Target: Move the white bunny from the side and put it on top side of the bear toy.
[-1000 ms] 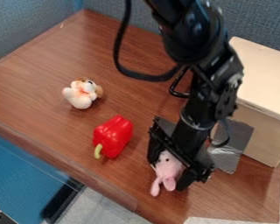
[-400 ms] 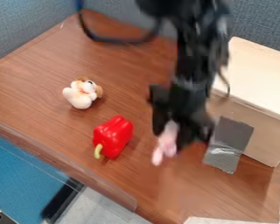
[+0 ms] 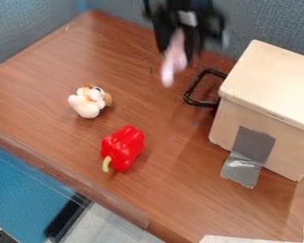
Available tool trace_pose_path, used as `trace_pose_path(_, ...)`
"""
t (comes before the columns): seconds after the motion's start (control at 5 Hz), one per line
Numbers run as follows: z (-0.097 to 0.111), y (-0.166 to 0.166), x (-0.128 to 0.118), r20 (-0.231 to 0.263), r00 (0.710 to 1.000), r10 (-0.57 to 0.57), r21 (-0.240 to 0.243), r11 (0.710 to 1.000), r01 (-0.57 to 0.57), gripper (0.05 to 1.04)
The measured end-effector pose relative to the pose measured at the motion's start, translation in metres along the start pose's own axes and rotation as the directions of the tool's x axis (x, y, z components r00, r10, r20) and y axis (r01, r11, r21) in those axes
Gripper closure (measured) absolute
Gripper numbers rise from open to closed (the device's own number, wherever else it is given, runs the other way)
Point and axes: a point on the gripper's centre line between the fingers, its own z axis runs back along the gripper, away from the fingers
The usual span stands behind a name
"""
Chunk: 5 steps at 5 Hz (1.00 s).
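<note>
Hanging apart from the bench [image 3: 72,52], the pink bunny [image 3: 174,61] is dangling at 2 o'clock from the bear toy [image 3: 88,102]. Fingers [image 3: 191,42] are pinching its upper part, prob. leaving the lower end free for placing on top. Bear's lying well apart, w/ red pepper [image 3: 123,148] at its 5 o'clock. Arm [image 3: 191,5] is pointing downward at approx. 12 o'clock.

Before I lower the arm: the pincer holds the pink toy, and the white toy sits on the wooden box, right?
The white toy isn't on the wooden box; the camera view shows it on the table. The pincer does hold the pink toy.
</note>
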Motion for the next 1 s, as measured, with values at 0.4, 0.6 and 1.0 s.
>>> trace_pose_path(0.4, -0.066, 0.088, 0.041, -0.094, 0.991, 0.094, 0.084, 0.993, -0.086, 0.618)
trace_pose_path(0.6, -0.094, 0.119, 0.047, -0.121, 0.986, 0.118, 0.125, 0.987, -0.102, 0.618)
trace_pose_path(1.0, -0.126, 0.148, 0.024, -0.198, 0.971, 0.136, 0.120, 0.986, -0.113, 0.574)
